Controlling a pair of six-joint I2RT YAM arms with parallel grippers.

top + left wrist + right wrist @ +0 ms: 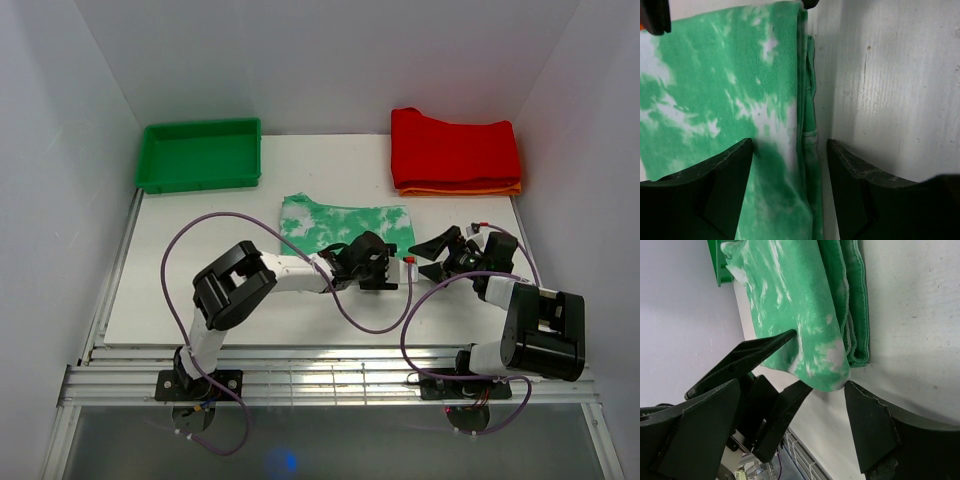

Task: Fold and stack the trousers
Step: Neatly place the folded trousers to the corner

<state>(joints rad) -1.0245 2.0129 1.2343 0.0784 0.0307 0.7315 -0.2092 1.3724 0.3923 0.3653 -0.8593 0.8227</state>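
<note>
The trousers [335, 222] lie folded into a mint green, white-blotched rectangle on the white table; they also show in the left wrist view [730, 85] and the right wrist view [795, 295]. My left gripper [385, 262] is open at the bundle's front right corner, and its jaws [790, 185] straddle the layered cloth edge without closing on it. My right gripper [425, 258] is open and empty just right of that corner [792, 385], facing the left gripper's fingers [782, 410].
A green bin [200, 153] stands at the back left. A red folded garment [455, 148] lies on an orange one [460, 189] at the back right. The table's front edge and metal rails [330, 375] are in front of the grippers.
</note>
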